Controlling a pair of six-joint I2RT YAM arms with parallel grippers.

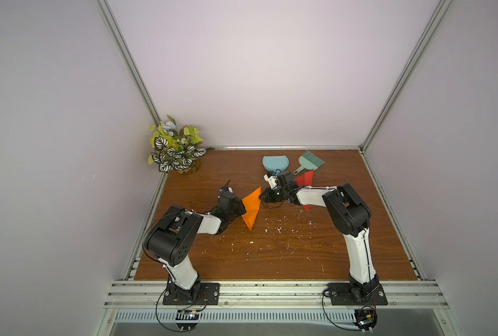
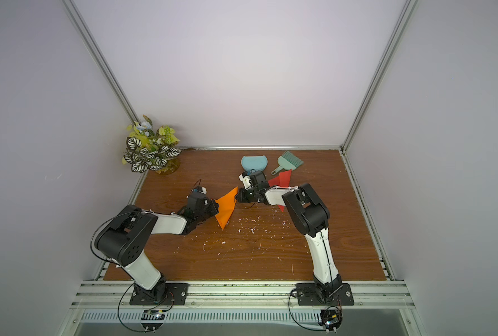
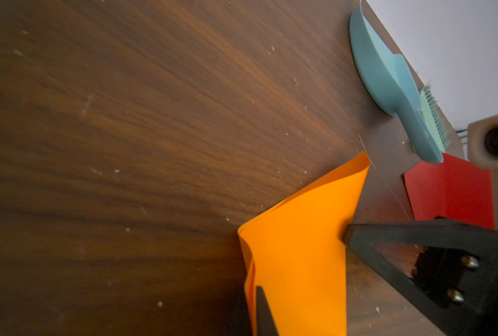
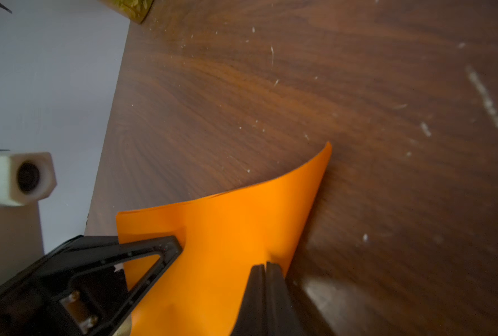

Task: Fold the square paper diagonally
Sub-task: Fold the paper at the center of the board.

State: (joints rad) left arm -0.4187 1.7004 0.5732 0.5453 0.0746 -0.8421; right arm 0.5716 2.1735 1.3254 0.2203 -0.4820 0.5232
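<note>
left tool (image 1: 244,209) clamped on orange paper (image 1: 253,208) | right tool (image 1: 261,197) shut, pressing along its folded edge | paper folded on the table

Entry, lettering of any kind (text, labels, brands, numbers, signs): none legible in any view. The two small circuit boards (image 1: 187,315) at the near edge of the rig show too small to tell whether they carry any marking.
</note>
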